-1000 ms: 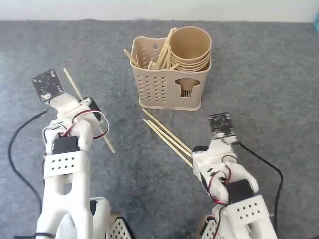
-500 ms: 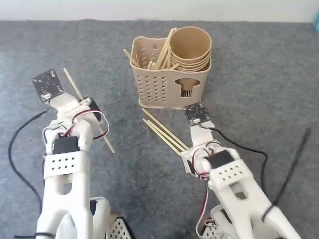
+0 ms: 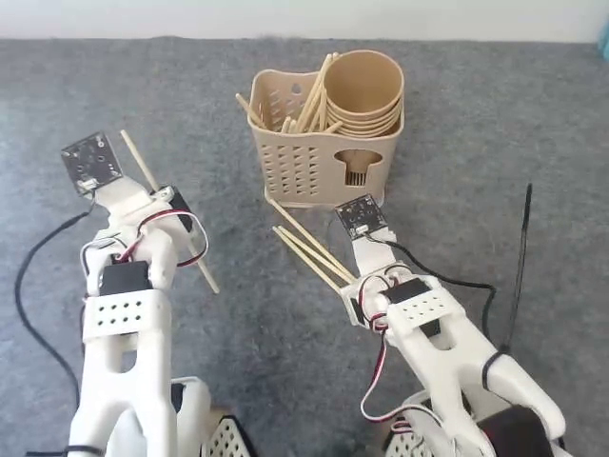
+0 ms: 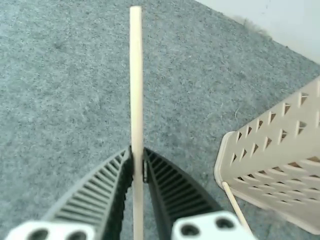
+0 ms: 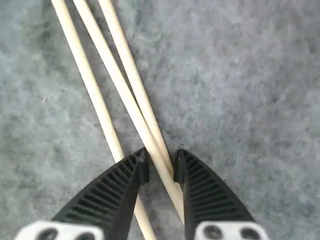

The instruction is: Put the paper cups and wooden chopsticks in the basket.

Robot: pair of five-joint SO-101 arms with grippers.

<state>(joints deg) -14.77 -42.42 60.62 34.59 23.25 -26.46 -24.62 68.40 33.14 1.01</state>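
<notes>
Over on the left, pinching a single chopstick [image 4: 135, 75] in the left gripper [image 4: 138, 152], jaws pressed onto it from both sides. Poking out well ahead of the fingertips, over the grey carpet [image 4: 60, 75], with the basket [image 4: 280, 150] off to one side. From the high view, running slantwise beneath that arm, both ends showing past it.

Across to the right: down low on the carpet with the right gripper [image 5: 161, 162], planted right over the loose chopsticks [image 5: 117, 82]. Counting three there, lying flat just in front of the basket. Partly open around two of them, crossed between the fingertips, not yet gripped. Leaving the third just outside one finger, flat on the carpet.

And up at the basket, standing upright toward the far side of the carpet: holding the stacked paper cups [image 3: 364, 86] nested on one side, plus a bundle of chopsticks [image 3: 306, 103] leaning on the other, tips up above the rim.
</notes>
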